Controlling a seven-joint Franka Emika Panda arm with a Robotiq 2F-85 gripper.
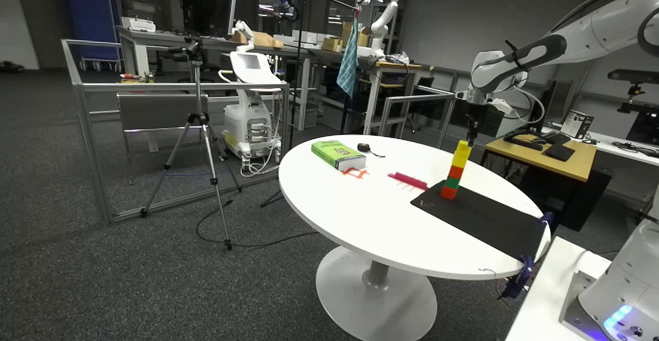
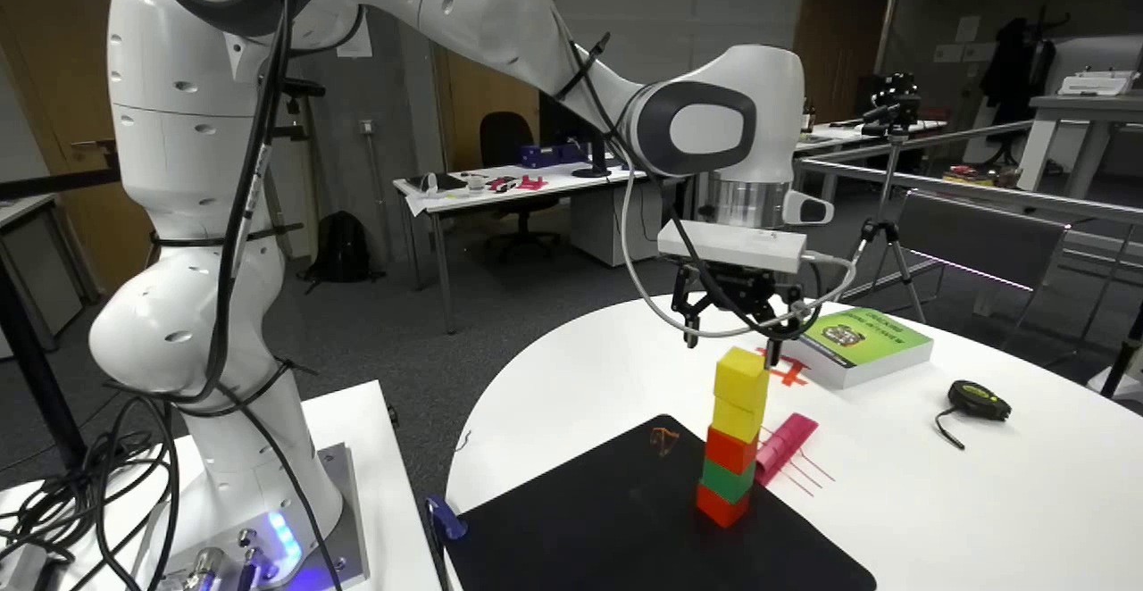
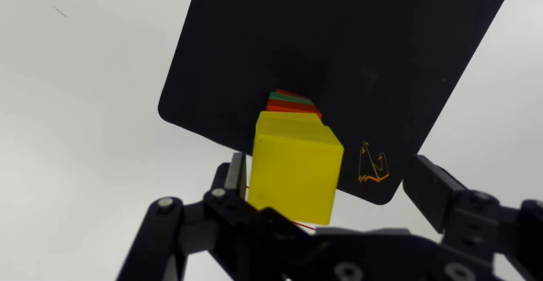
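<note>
A tower of stacked blocks stands on a black mat [image 2: 607, 520] on a round white table. From the bottom it is red [image 2: 721, 506], green [image 2: 726, 479], red [image 2: 730, 450], then two yellow blocks. The top yellow block [image 2: 741, 377] also shows in an exterior view [image 1: 463, 149] and large in the wrist view [image 3: 295, 177]. My gripper [image 2: 732, 345] is open and empty, pointing down just above the tower. In the wrist view its fingers [image 3: 333, 179] are wide apart. The top yellow block appears close to the left-hand finger, with a wide gap to the right-hand one; contact is not visible.
On the white table [image 1: 329, 202] lie a green book [image 2: 862, 337], a tape measure [image 2: 978, 401], a pink-red piece [image 2: 786, 444] and a red lattice-like shape [image 1: 355, 173]. Blue clamps [image 1: 522, 274] grip the table edge by the mat. A tripod [image 1: 201, 119] stands beyond.
</note>
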